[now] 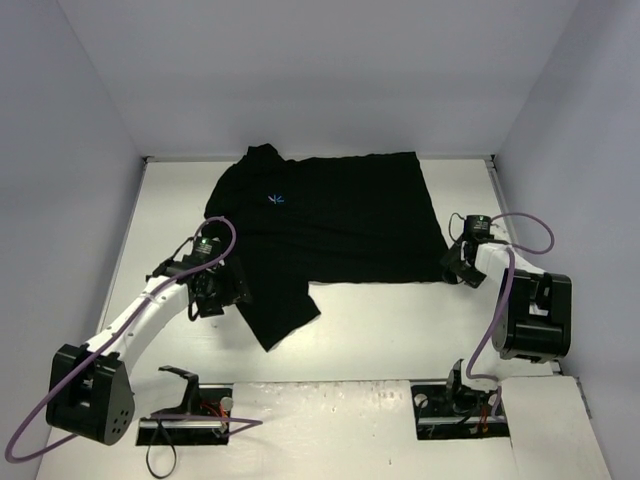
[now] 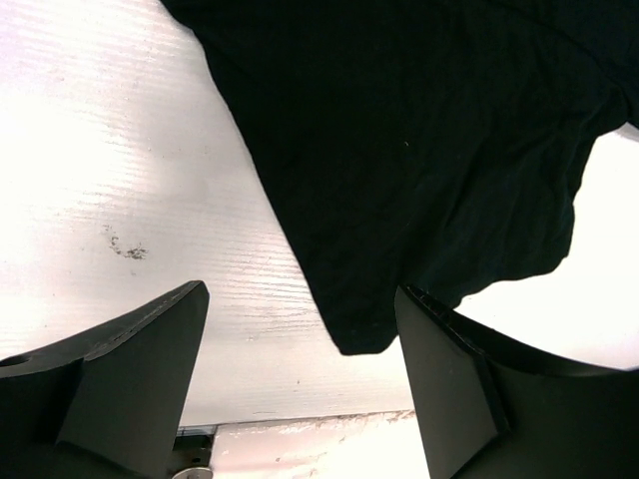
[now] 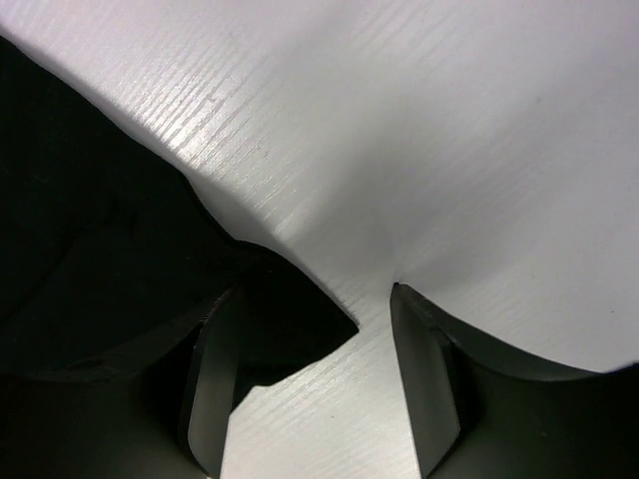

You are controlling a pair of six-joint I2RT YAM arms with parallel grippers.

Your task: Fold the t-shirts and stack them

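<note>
A black t-shirt (image 1: 340, 220) with a tiny blue mark (image 1: 277, 199) lies spread flat on the white table (image 1: 400, 330). One sleeve (image 1: 280, 315) points toward the near edge. My left gripper (image 1: 218, 292) hovers at the shirt's left side. In the left wrist view, my left gripper (image 2: 302, 291) is open and the sleeve tip (image 2: 364, 329) lies between its fingers, close to the right finger (image 2: 449, 389). My right gripper (image 1: 462, 266) is at the shirt's near right corner. In the right wrist view, my right gripper (image 3: 315, 291) is open around that corner (image 3: 300, 319), which lies against the left finger (image 3: 215, 384).
Grey walls (image 1: 90, 120) close the table in at the left, back and right. The arm bases and their mounts (image 1: 185, 420) stand along the near edge, with purple cables (image 1: 495, 330) looping from each arm. A white panel (image 1: 550, 425) lies at the near right.
</note>
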